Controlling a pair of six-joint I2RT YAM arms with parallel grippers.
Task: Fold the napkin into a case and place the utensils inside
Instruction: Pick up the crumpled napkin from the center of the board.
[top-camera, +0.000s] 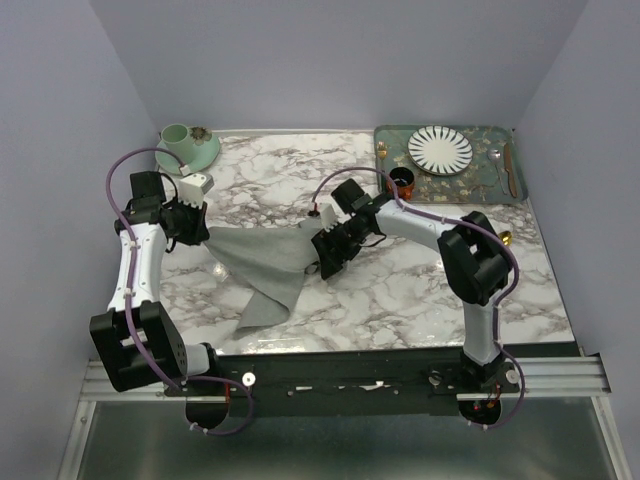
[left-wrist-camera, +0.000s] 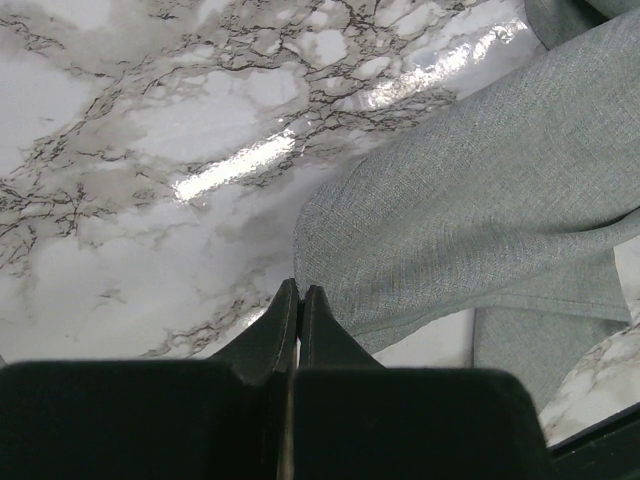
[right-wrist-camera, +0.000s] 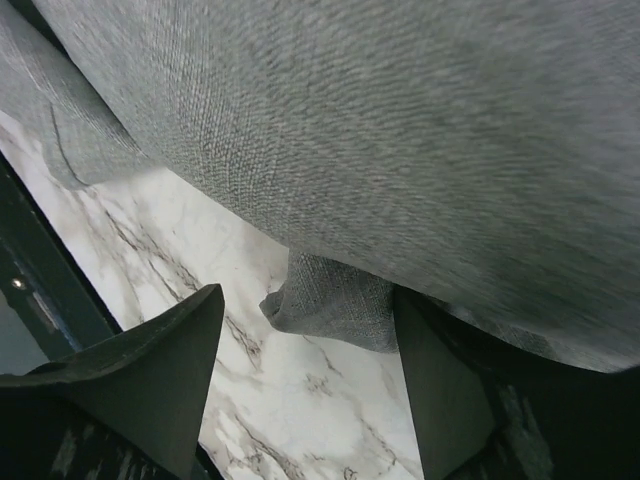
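Napkin (top-camera: 262, 262) is seen as loose cloth, not yet a case. It is strung between the two claws, its long axis running from the left claw (top-camera: 200, 232) across to the right claw (top-camera: 325, 262). A tail is drooped onto the worktop (top-camera: 400, 290) on the base side of both claws.

Left claw is pressed together right at the napkin's corner. A pinch of cloth is judged to be clamped in it, though the nip itself is barely shown.

Right claw is held apart with nothing gripped. The main sheet is passed over it, and one hanging fold is dropped straight between its fingers (right-wrist-camera: 150, 370), nearer the right-hand one. The coming move is judged to hinge on this: the fold already lies inside the gap, so only a closing is needed, no reach.

Utensils (top-camera: 503, 168) are left on the tray (top-camera: 385, 135), beyond the right claw and off to its right, well apart from the napkin. The right arm is the nearer one for them.
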